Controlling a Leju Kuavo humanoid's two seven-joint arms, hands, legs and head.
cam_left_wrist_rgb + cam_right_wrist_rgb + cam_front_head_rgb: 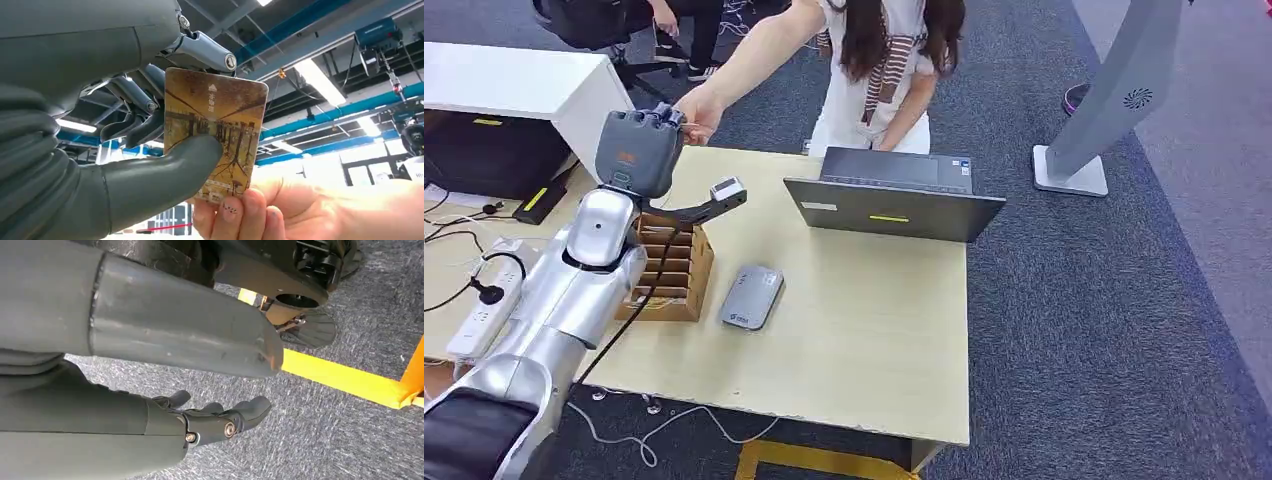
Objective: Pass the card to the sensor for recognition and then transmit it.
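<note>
Left hand (125, 145) pinched the card (215, 135) upright between thumb and fingers, a person's hand (260, 210) gripping its lower edge, sensor (752, 296) below on the table; right hand (210, 422) hung slack, unladen.

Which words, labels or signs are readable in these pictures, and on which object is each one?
None can be read for certain.
Card held by the left hand: small white logo and characters, too blurred.
Grey sensor: small mark, too small.
Laptop: yellow and white stickers, unreadable.
</note>
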